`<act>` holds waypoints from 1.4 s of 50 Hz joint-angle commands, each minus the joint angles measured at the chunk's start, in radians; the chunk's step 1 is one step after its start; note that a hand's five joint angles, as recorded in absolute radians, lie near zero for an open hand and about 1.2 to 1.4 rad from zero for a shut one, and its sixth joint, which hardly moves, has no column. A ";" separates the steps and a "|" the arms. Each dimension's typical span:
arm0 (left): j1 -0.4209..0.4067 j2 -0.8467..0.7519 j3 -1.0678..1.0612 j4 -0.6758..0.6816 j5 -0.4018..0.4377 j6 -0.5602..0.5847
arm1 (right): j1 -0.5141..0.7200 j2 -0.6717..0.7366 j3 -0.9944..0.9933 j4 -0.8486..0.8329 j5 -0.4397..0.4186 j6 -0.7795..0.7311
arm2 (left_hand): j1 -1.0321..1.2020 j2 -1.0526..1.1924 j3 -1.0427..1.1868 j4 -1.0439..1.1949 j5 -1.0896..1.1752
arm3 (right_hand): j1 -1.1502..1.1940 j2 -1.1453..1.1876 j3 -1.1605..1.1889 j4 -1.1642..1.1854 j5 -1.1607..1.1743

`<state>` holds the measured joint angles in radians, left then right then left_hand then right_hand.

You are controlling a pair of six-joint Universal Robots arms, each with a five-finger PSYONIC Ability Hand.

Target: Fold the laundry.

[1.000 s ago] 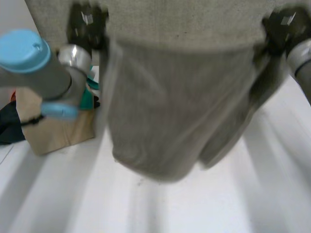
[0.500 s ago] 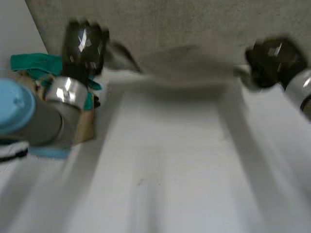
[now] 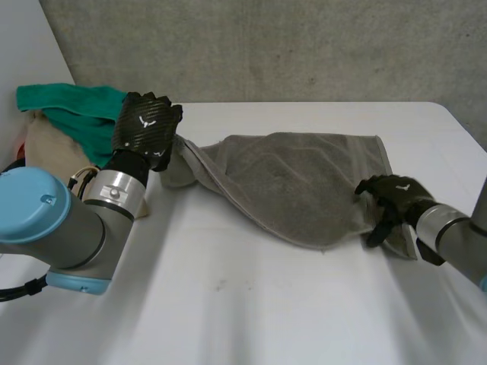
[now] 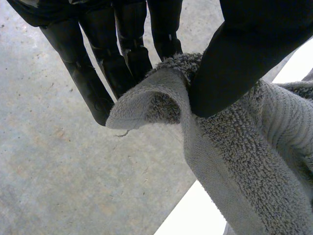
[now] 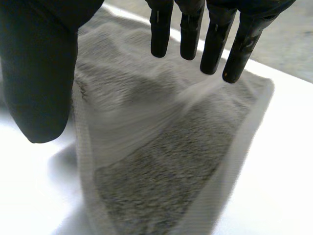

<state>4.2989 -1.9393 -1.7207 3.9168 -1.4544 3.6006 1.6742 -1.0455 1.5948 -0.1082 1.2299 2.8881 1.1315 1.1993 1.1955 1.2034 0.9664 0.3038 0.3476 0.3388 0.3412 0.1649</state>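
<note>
- Two black hands worked one grey towel [image 3: 304, 182] on the white table [image 3: 251, 304] in the head view. The left hand [image 3: 146, 125] held a far corner raised near a green cloth [image 3: 72, 103], and the right hand [image 3: 392, 198] sat at the near corner of the opposite end. The towel lay rumpled and askew between them, so a fold begun from there risked coming out crooked.
- Left wrist view: the thumb and fingers [image 4: 90, 83] of the left hand [image 4: 244, 54] pinched just the tip of the towel [image 4: 234, 166]. So slight a hold could slip under a pull.
- Right wrist view: the right hand [image 5: 39, 68] was spread over the towel [image 5: 156, 166], fingers [image 5: 215, 44] straight and gripping nothing. Unpinned, that end would likely drag and bunch.
</note>
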 commanded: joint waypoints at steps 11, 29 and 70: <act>0.042 -0.003 0.041 -0.056 0.000 -0.002 | -0.103 -0.051 0.022 0.137 -0.038 -0.021 | 0.265 0.197 0.201 0.193 0.255 | 0.116 0.072 0.081 0.078 0.080; 0.050 -0.009 0.059 -0.094 -0.001 -0.005 | -0.106 0.008 0.028 0.131 -0.078 -0.179 | 0.265 0.197 0.201 0.193 0.255 | 0.169 0.125 0.134 0.131 0.133; 0.094 0.193 -0.025 -0.693 0.011 0.150 | -0.300 -0.109 -0.108 0.778 -0.040 -0.686 | 0.265 0.197 0.201 0.193 0.255 | 1.092 1.049 1.057 1.055 1.057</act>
<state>4.3796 -1.8522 -1.6872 3.4543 -1.4526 3.6505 1.5044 -1.0430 1.4066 0.4001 1.1660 2.5245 1.1315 1.1993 1.1956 1.2036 0.9665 0.9962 1.1744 1.1842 1.1876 0.9933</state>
